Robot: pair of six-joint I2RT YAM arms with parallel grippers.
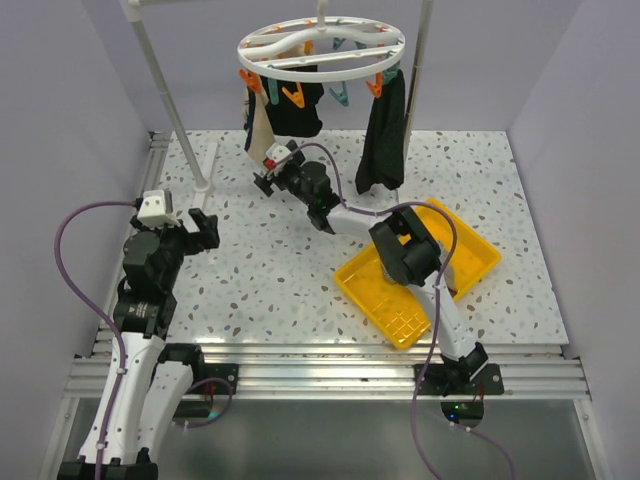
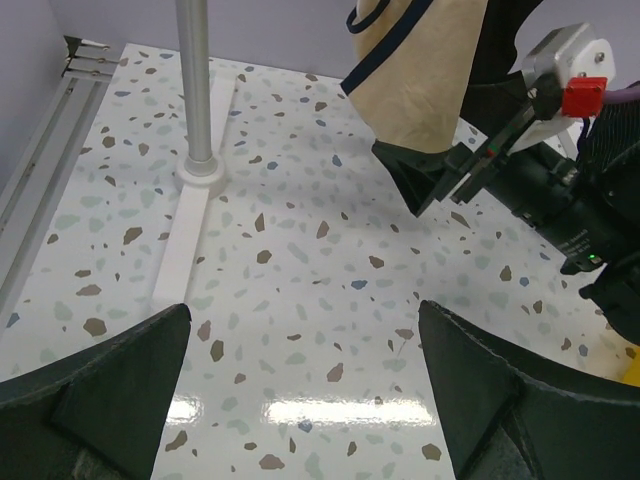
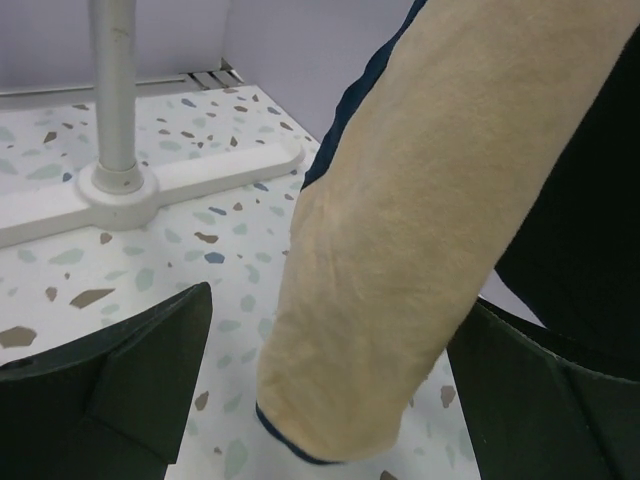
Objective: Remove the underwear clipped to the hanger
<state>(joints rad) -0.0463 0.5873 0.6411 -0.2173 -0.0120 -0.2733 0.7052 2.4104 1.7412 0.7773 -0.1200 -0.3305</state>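
The hanger (image 1: 320, 45) is seen at the back of the table (image 1: 270, 280), above the surface, with orange and teal pegs (image 1: 293, 96) dangling from its ring. Underwear is still clipped to it: a beige piece (image 3: 420, 200) with dark trim at the left, a black piece (image 1: 298, 112) just beside it, and another black piece (image 1: 384, 135) hanging apart at the right. The right gripper (image 3: 335, 310) is held up at the lower end of the beige piece; its fingers (image 3: 120, 390) are spread wide, with the fabric hanging between them, and no pinch on the cloth is seen. The left gripper (image 2: 305, 310) is held high over the table at the left, well apart from the garments, its jaws parted with only bare table between them. A white pole (image 1: 170, 100) is planted near the beige piece, to its left. A yellow tray (image 1: 470, 262) is lying on the table at the right, under the right arm.
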